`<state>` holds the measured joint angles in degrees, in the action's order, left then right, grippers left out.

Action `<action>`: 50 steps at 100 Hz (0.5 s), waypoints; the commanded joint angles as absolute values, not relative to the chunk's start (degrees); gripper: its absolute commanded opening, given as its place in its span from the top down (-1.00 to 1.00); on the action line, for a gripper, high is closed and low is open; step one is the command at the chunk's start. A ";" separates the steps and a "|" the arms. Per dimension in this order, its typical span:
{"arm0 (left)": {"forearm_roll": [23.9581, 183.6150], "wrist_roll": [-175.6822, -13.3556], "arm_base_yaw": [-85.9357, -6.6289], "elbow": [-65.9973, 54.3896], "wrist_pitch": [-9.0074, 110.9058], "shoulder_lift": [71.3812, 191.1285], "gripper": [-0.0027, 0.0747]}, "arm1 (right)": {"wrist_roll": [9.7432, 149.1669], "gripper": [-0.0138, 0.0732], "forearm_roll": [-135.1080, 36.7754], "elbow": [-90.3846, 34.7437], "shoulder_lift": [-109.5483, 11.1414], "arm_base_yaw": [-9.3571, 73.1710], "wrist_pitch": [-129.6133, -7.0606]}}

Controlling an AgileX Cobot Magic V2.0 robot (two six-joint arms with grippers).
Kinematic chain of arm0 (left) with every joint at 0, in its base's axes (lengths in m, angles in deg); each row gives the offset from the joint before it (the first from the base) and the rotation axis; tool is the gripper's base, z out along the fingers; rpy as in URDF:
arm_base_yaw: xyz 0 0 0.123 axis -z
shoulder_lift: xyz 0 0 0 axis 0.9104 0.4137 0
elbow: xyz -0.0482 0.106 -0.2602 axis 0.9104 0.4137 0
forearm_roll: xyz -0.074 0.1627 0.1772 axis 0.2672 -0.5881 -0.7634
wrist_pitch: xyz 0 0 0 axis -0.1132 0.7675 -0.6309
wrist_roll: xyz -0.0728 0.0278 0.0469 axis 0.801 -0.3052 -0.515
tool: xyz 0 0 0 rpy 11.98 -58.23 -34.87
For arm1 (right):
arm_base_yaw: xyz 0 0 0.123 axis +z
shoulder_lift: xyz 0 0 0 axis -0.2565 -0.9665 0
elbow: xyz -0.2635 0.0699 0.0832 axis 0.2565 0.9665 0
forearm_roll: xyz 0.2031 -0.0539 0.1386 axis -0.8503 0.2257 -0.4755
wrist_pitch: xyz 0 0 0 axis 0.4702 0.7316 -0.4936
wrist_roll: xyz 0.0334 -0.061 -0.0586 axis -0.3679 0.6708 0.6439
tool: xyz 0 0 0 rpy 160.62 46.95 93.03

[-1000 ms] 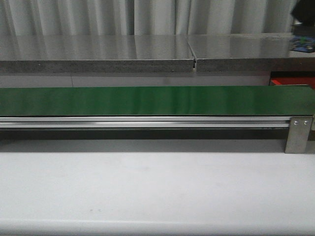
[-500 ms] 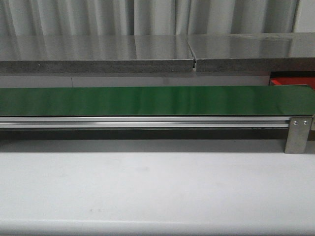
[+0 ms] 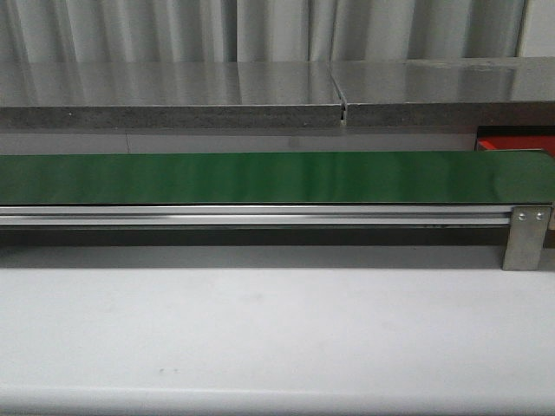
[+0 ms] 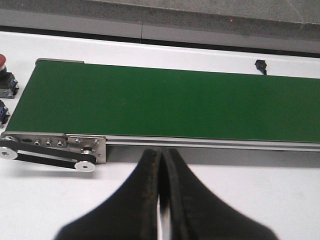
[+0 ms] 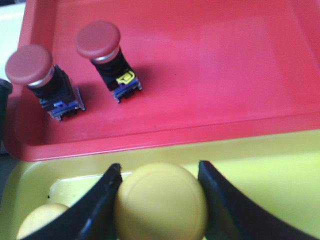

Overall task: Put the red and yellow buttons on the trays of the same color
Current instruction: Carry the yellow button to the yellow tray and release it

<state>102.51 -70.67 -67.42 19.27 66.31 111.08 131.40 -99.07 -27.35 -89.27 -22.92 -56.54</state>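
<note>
In the right wrist view my right gripper (image 5: 160, 167) is shut on a yellow button (image 5: 160, 202) over the yellow tray (image 5: 270, 160). A second yellow button (image 5: 42, 220) lies in that tray beside the fingers. Just beyond it, the red tray (image 5: 210, 65) holds two red buttons (image 5: 98, 39) (image 5: 29, 65), both tilted on their dark bodies. A corner of the red tray (image 3: 516, 143) shows at the far right in the front view. My left gripper (image 4: 161, 152) is shut on nothing, over the white table just before the green belt (image 4: 165, 105). Neither gripper shows in the front view.
The long green belt (image 3: 277, 178) on its aluminium frame crosses the table. At its end in the left wrist view stand a red-capped button (image 4: 3, 61) and another dark switch body (image 4: 2, 112). A grey stone ledge (image 3: 173, 95) runs behind.
A dark shape at the top right of the front view two seconds ago has gone out of view. The belt and table look the same.
</note>
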 commanded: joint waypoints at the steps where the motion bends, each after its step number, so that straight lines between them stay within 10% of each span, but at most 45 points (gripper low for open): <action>1: 103.80 -70.59 -67.12 17.75 62.63 110.91 0.98 | 135.35 0.62 -103.70 -28.78 -88.18 -22.32 -56.36; 50: 103.80 -70.59 -67.12 17.75 62.63 110.91 0.98 | 137.77 0.62 -104.72 -28.78 -92.31 -21.80 -58.74</action>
